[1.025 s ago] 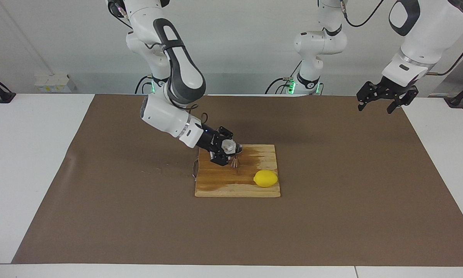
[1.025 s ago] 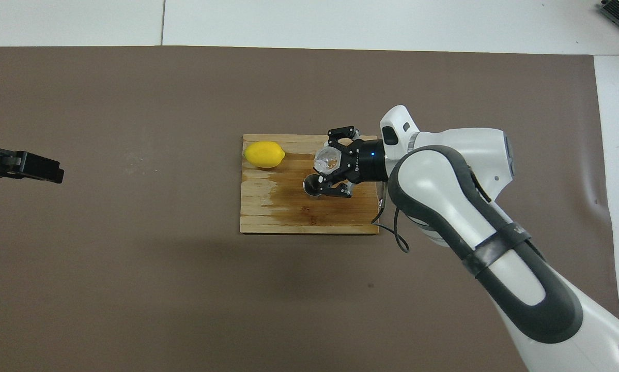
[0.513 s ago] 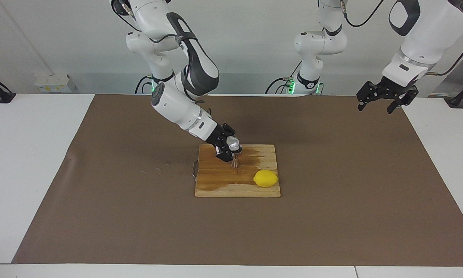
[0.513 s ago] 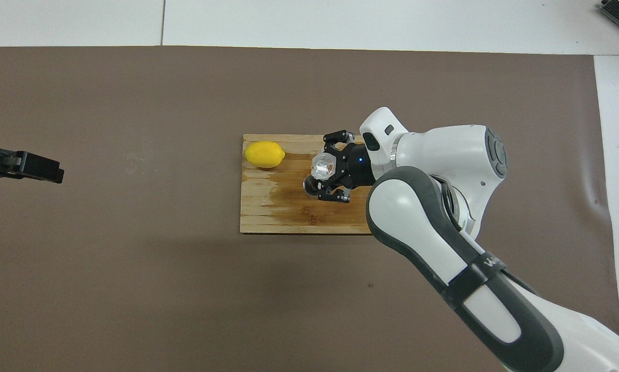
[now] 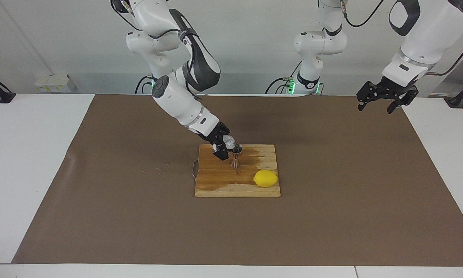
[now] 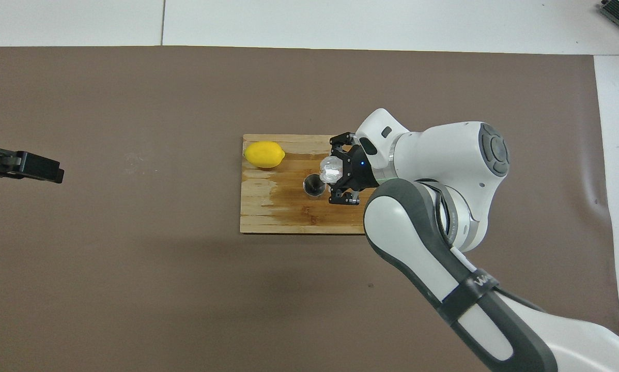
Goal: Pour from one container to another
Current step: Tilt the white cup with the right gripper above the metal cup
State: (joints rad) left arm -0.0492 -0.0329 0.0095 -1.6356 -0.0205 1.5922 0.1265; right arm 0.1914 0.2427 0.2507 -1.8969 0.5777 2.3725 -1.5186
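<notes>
1. Glass cup, pinched by my right gripper, has tipped from near upright toward the jigger over the last second.
2. It hangs just above the jigger on the cutting board.
3. Pour looks to be just starting, though I can't see liquid.
4. Left gripper waits off the board, fingers spread.

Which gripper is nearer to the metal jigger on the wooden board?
The right gripper. Shut on the glass cup, it hangs just beside and above the jigger. The left gripper waits open over the mat's edge at the left arm's end of the table.
</notes>
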